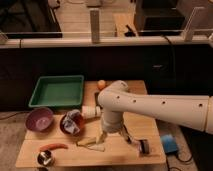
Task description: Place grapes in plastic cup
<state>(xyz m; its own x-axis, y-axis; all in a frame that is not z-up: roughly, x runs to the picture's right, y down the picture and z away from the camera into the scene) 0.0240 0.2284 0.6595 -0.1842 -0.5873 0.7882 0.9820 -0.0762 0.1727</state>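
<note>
My white arm (150,107) reaches in from the right, over the wooden table (135,127). My gripper (102,137) hangs below the elbow, well above the table's front middle, with a pale yellowish object (91,144) lying on the wood. A whitish plastic cup (90,111) lies on its side just left of the arm. I see no dark reddish-purple grapes; they may be hidden behind the arm or gripper. A slim red-orange chilli pepper (54,146) lies at the front left.
A green tray (57,91) stands at the back left, with a purple bowl (39,119) in front of it. A red bowl (71,124) holds a crumpled white-blue thing. An orange (101,84), a metal cup (46,158), a small dark object (143,146) and a blue item (169,143) are also in view.
</note>
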